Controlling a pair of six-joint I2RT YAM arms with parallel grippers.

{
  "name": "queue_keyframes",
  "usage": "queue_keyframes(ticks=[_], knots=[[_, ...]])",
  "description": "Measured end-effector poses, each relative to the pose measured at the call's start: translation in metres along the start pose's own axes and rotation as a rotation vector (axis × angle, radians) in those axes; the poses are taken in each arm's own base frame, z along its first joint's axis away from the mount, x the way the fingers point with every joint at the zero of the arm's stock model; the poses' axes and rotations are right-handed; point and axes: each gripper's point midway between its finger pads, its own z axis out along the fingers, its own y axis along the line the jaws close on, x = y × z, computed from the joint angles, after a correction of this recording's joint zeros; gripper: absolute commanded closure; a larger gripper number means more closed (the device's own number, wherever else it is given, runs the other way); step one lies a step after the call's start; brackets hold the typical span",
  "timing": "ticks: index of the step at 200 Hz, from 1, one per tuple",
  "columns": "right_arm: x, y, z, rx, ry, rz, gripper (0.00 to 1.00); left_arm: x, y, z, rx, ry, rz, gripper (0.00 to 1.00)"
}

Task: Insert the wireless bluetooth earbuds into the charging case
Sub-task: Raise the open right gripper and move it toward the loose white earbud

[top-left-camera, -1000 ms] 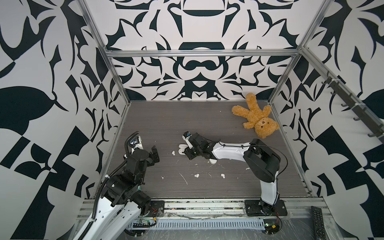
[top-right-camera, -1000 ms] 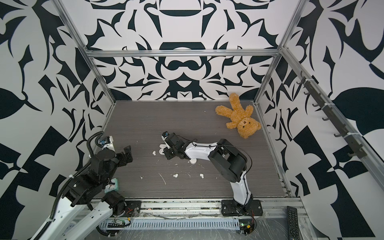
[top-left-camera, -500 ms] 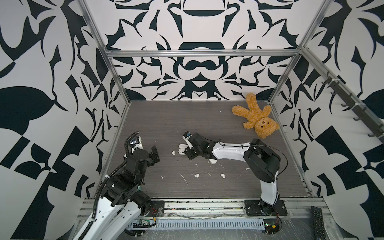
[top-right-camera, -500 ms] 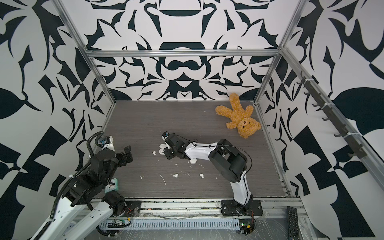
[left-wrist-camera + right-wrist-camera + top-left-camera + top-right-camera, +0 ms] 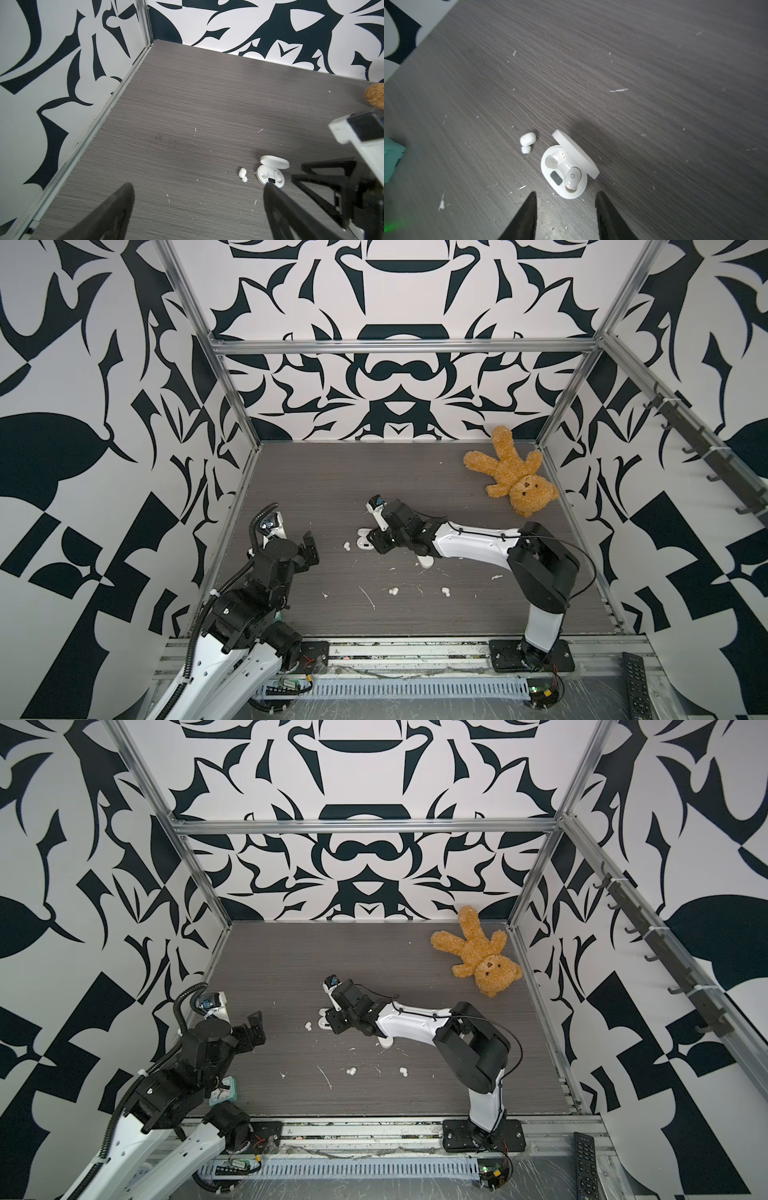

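The white charging case (image 5: 563, 187) lies open on the grey floor, its lid (image 5: 575, 153) tipped back. One of the earbuds (image 5: 572, 178) sits in a socket with a red light; the other socket is empty. A second earbud (image 5: 527, 142) lies loose beside the case. My right gripper (image 5: 565, 195) hovers just short of the case, open, with nothing between its fingers. In both top views two more earbuds (image 5: 393, 591) (image 5: 445, 592) lie nearer the front. My left gripper (image 5: 197, 187) hangs open and empty at the left, well apart from the case (image 5: 270, 175).
A second white case (image 5: 426, 562) shows partly under the right arm. A brown teddy bear (image 5: 511, 475) lies at the back right. A teal object (image 5: 224, 1092) sits by the left arm's base. White flecks dot the floor. A remote (image 5: 633, 680) lies outside the front rail.
The right gripper's jaws have spread a little wider over the case. It has also risen a little; the left arm holds its place.
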Motion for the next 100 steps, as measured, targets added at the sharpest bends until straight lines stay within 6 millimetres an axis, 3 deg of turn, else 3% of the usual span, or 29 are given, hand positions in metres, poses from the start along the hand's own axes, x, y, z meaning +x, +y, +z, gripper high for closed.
queue_keyframes(ticks=[13,41,100], knots=[[-0.006,0.002,-0.012,-0.008,-0.024,0.006,0.42,0.0,-0.001,0.0,0.004,0.002,0.0,0.01],[-0.011,0.006,-0.034,-0.029,-0.06,0.041,0.01,0.003,-0.004,0.002,0.015,0.018,0.006,0.01],[-0.009,0.022,-0.063,-0.064,-0.085,0.129,0.0,0.013,-0.019,0.009,0.055,0.115,0.067,0.01]])
